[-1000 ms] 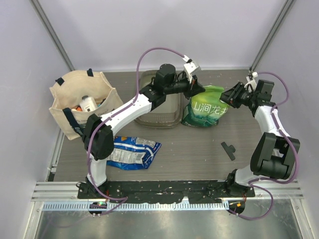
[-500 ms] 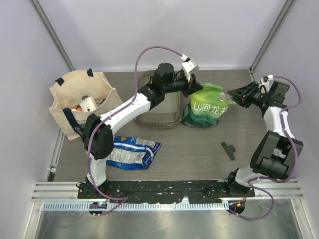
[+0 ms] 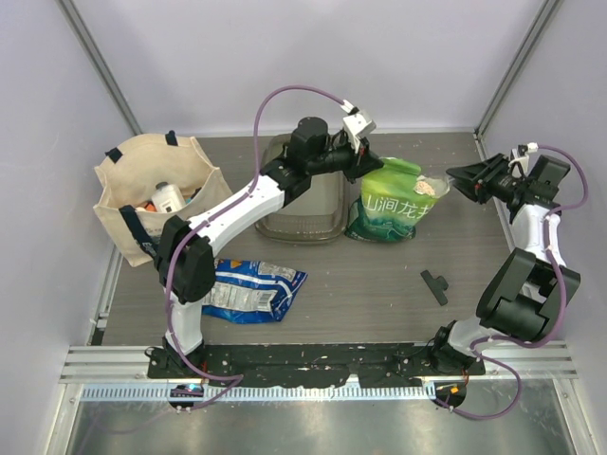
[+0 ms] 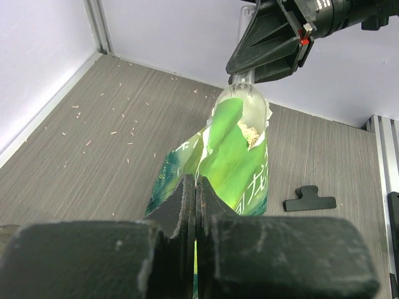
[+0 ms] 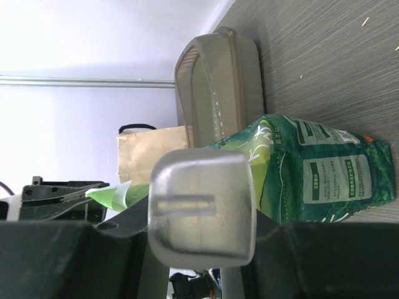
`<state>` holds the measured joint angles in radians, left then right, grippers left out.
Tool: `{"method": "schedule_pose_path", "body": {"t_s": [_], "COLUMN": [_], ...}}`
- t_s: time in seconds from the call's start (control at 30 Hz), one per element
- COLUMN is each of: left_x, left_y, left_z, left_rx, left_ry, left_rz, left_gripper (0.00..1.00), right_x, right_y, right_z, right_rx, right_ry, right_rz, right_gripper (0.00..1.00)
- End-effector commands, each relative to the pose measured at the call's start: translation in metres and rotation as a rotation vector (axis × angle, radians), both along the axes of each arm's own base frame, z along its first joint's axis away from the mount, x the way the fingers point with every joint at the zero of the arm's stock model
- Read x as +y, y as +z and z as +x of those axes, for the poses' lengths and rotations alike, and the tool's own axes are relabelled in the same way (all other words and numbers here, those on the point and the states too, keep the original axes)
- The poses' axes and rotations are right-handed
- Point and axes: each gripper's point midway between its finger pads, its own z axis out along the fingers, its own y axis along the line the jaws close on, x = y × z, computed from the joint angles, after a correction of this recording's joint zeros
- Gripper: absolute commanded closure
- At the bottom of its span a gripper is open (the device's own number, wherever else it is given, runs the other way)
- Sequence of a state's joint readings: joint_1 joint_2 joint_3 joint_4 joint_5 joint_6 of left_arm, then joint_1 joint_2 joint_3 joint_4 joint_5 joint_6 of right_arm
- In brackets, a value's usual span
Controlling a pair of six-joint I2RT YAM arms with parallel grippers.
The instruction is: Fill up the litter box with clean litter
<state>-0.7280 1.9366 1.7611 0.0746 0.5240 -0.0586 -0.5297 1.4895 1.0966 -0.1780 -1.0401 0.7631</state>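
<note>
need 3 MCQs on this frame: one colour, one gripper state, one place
1. The litter box is: A) white; B) blue; C) translucent grey-brown.
2. The left gripper is: A) open; B) shut on the green bag's top edge; C) shut on the litter box rim.
3. The clear scoop is: A) lying in the litter box; B) held in the right gripper; C) held in the left gripper.
Answers: 1 C, as the top view shows; 2 B, its fingers pinch the green film in the left wrist view; 3 B, the scoop sticks out of the right gripper there.
</note>
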Motion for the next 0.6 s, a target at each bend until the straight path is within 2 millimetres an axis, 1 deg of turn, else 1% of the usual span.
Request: {"method": "schedule_pose_path", "body": {"t_s": [0.0, 0.07, 0.1, 0.27, 0.33, 0.4, 0.43, 0.5, 0.57], "left_x": [0.023, 0.024, 0.024, 0.024, 0.024, 0.024, 0.025, 0.026, 0.027], "left_y": [0.064, 0.065, 0.065, 0.067, 0.068, 0.067, 0.068, 0.067, 0.067], "left_z": [0.018, 0.019, 0.018, 0.019, 0.018, 0.018, 0.018, 0.018, 0.02], "left_rx": [-0.137, -0.141, -0.145, -0.158, -0.158, -0.156, -0.162, -0.164, -0.164], "left_ry": [0.076, 0.078, 0.078, 0.076, 0.075, 0.076, 0.076, 0.077, 0.082], "left_rz": [-0.086, -0.085, -0.085, -0.088, -0.089, -0.086, -0.085, -0.078, -0.076], "left_gripper": [1.0, 1.0, 1.0, 1.0, 1.0, 1.0, 1.0, 1.0, 1.0], "right_x": [-0.002, -0.003, -0.003, 0.0, -0.001, -0.006, -0.007, -0.004, -0.008], "right_y": [0.034, 0.038, 0.028, 0.005, 0.006, 0.004, 0.006, 0.01, 0.014], "right_z": [0.003, 0.005, 0.002, -0.006, -0.007, -0.006, -0.007, -0.008, -0.007], "right_rx": [-0.039, -0.07, -0.052, -0.01, -0.005, -0.029, -0.04, -0.04, -0.059], "right_ry": [0.013, 0.012, 0.025, 0.046, 0.041, 0.016, 0.016, 0.04, 0.037], "right_rz": [0.145, 0.131, 0.102, 0.069, 0.097, 0.064, 0.043, 0.061, 0.044], "right_gripper": [0.99, 0.99, 0.99, 0.99, 0.99, 0.99, 0.99, 0.99, 0.99]}}
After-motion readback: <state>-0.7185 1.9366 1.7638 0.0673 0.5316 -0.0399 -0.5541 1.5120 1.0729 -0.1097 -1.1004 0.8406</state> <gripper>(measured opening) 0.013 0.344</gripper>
